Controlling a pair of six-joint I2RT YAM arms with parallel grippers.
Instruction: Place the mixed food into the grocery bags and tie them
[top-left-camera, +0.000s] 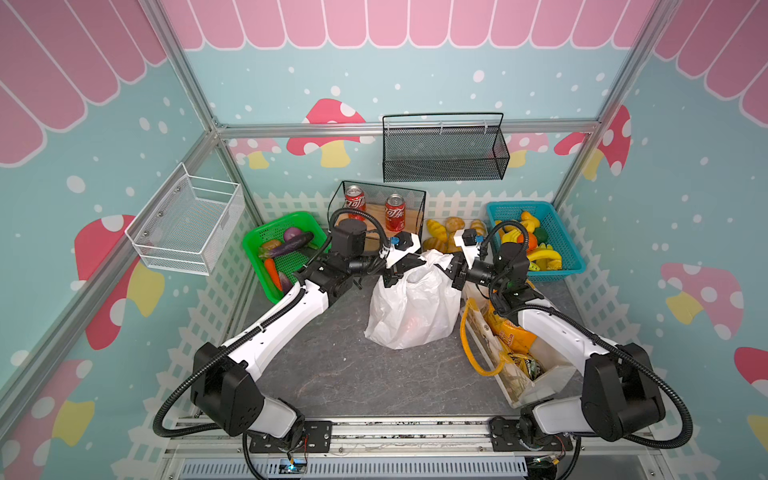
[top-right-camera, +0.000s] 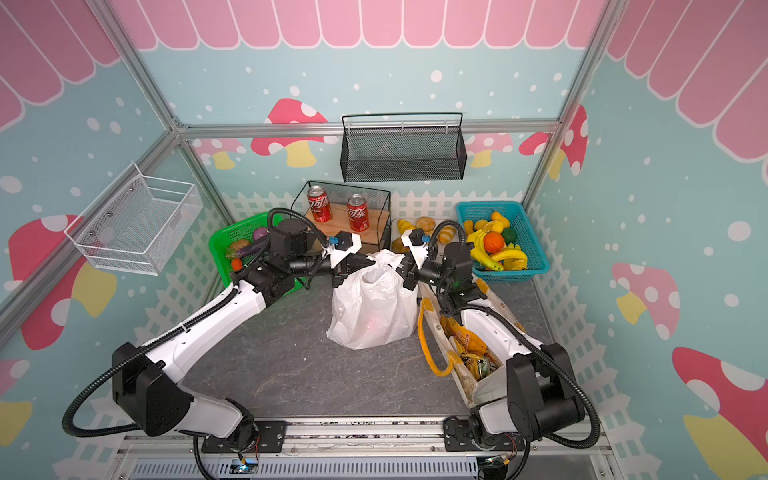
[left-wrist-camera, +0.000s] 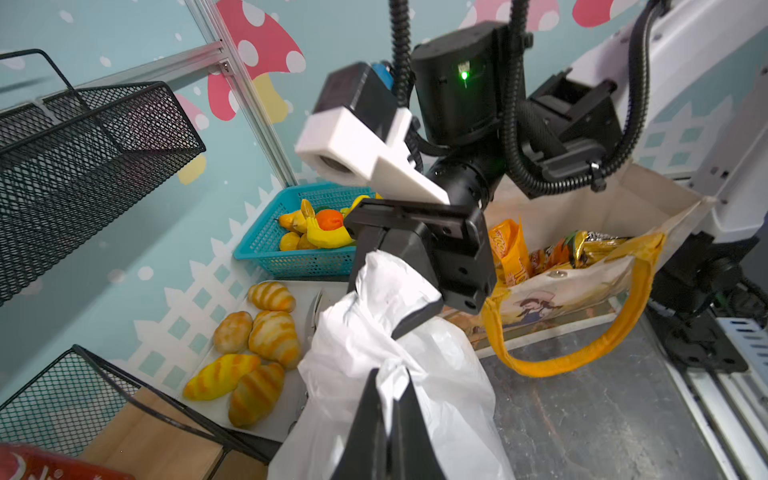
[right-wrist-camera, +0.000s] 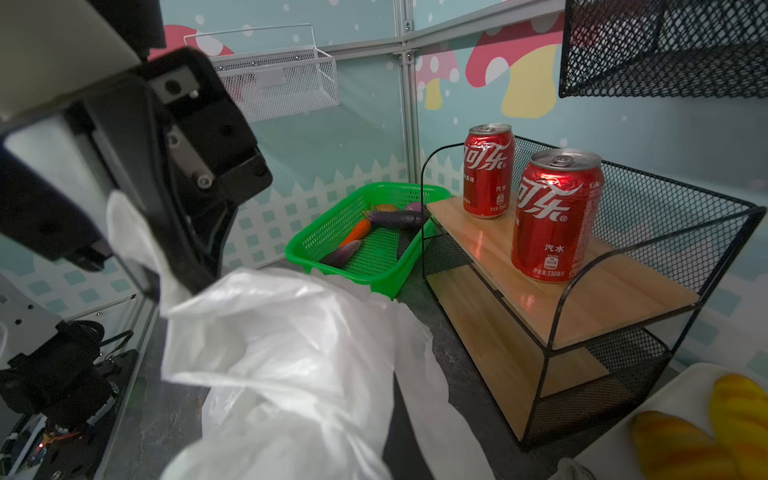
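The white plastic grocery bag (top-left-camera: 411, 307) (top-right-camera: 374, 307) stands in the middle of the grey table, with something red showing faintly through its side. Both grippers meet at its top. My left gripper (top-left-camera: 409, 261) (left-wrist-camera: 388, 382) is shut on a bunched strip of the bag's handle. My right gripper (top-left-camera: 444, 266) (left-wrist-camera: 399, 270) is shut on the other handle, and plastic (right-wrist-camera: 282, 353) drapes over its jaws in the right wrist view. The cream tote (top-left-camera: 478, 332) (left-wrist-camera: 561, 291) lies to the right under my right arm, holding yellow-orange snack packets (top-left-camera: 509, 336) (left-wrist-camera: 511, 253).
A green basket (top-left-camera: 286, 253) (right-wrist-camera: 374, 249) of toy vegetables sits at the back left. Behind the bag is a black rack (top-left-camera: 415, 208) with two red cans, then a white tray of bread rolls (left-wrist-camera: 257, 332). A blue fruit basket (top-left-camera: 536, 237) is at the back right.
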